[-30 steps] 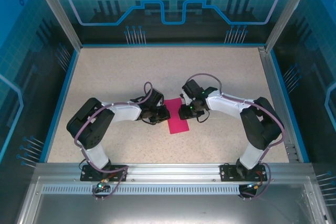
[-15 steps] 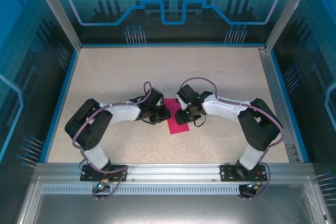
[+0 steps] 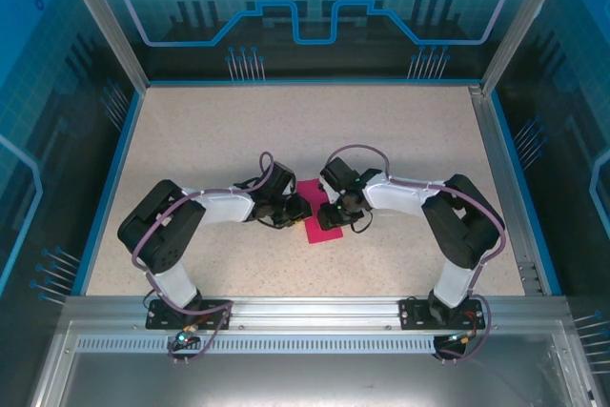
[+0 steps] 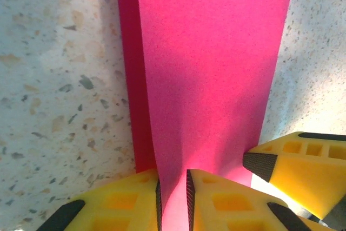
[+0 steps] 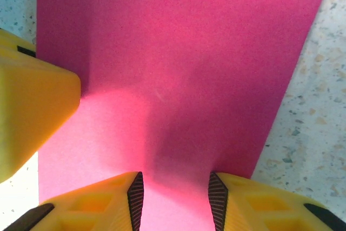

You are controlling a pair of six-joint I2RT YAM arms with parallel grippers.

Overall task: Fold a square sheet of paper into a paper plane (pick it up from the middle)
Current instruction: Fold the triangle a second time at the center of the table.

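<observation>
- The paper plane (image 3: 321, 229) is no dart yet. It lies as a flat magenta strip, folded over on itself, in the middle of the tabletop (image 3: 210, 140) between the two arms.
- The left gripper (image 4: 172, 198) is down at the strip's left edge, its jaws only a narrow slit apart with pink showing in the gap. I cannot tell whether they pinch a layer or merely press on it.
- The right gripper (image 5: 175, 196) is at the opposite edge with its jaws moderately apart. The tips are down at the flat paper and hold nothing.
- In the left wrist view a darker lower layer peeps out along one long edge, so the layers do not quite match.
- To my eye this is an early fold being creased flat, with the nose and wings not yet made.
- The next move, I'd guess, calls for one gripper to pin the strip while the other lifts a corner cleanly, without dragging the whole sheet.
</observation>
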